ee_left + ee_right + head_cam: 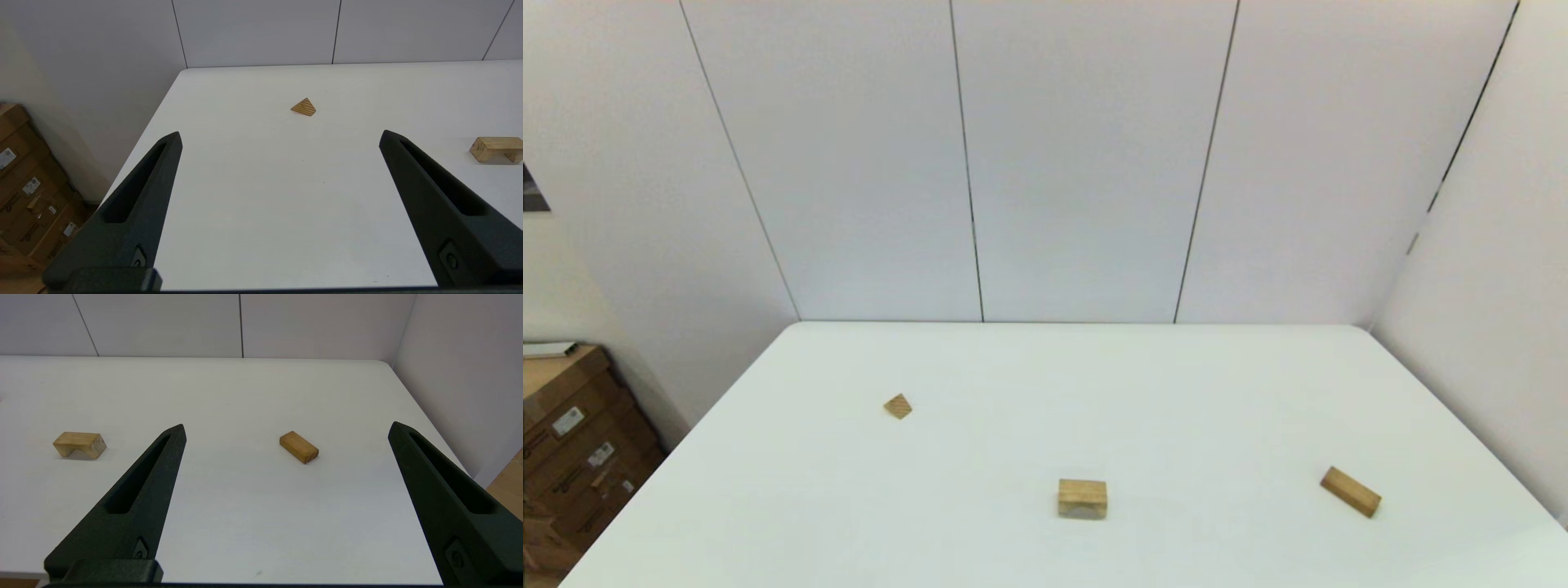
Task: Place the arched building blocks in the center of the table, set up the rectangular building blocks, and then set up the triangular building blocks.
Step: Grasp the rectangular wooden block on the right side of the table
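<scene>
On the white table [1094, 392] three wooden blocks lie well apart from one another, and neither arm reaches into the head view.

Farthest to the robot's left, and farther back than the other two, sits the triangular block [898, 406], a small wedge with striped grain. Seen from the left wrist, the same wedge [303, 107] rests flat on the tabletop with its peak pointing away from the robot. The left gripper [280, 136] hangs back over the near left part of the table, its two black fingers [139, 204] spread wide with nothing between them; the wedge lies beyond the fingertips, untouched.

Near the middle, toward the front edge, stands the arched block [1082, 498], pale wood, resting on its two feet with the curved cut-out facing down against the table. Both wrist views catch it from the side [496, 149] [79, 444], and the hollow under it shows as a shadowed notch.

Over on the right lies the rectangular block [1350, 491], a solid tan bar flat on one broad face and turned at an angle to the table's edges. The right gripper [286, 428] hovers short of it above the near right part of the table, fingers [135, 502] wide apart and holding nothing; the bar [298, 447] shows between them, beyond the tips.

Cardboard boxes [572, 441] are stacked on the floor beside the table's left edge.
</scene>
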Tool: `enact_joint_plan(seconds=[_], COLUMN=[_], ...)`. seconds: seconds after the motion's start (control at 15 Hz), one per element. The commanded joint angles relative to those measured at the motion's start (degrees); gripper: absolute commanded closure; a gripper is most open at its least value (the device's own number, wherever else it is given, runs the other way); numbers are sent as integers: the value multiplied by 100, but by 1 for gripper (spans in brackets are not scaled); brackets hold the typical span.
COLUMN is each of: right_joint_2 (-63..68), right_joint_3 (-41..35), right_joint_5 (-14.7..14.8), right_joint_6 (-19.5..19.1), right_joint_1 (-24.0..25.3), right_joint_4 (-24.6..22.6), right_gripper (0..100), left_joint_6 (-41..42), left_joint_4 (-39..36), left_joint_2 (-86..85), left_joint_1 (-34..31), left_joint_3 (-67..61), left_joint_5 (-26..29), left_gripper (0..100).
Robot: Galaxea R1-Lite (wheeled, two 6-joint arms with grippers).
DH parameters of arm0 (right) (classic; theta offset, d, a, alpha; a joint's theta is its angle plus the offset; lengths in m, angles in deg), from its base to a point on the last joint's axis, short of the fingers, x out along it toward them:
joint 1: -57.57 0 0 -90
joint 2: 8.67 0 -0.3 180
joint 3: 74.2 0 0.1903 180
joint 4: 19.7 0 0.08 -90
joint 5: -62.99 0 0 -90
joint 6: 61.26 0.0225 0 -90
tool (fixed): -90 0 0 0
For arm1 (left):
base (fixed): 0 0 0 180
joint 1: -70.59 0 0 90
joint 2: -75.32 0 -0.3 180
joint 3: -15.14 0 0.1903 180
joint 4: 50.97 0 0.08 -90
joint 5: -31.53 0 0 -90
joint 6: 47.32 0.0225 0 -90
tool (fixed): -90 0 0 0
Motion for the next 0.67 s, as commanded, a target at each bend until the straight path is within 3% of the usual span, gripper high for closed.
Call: enact_joint_plan(seconds=[0.07,0.67], right_joint_2=[-1,-1], right_joint_3=[0,0], right_joint_5=[-4,-4], right_joint_6=[0,0], right_joint_1=[2,2], right_joint_4=[-1,-1], right_gripper=[0,0], left_joint_6=[2,-6], left_joint_4=[7,7], left_joint_2=[14,5], left_joint_1=[2,-7], left_joint_3=[-1,-1], left_joint_5=[-1,-1], left_gripper=[0,0])
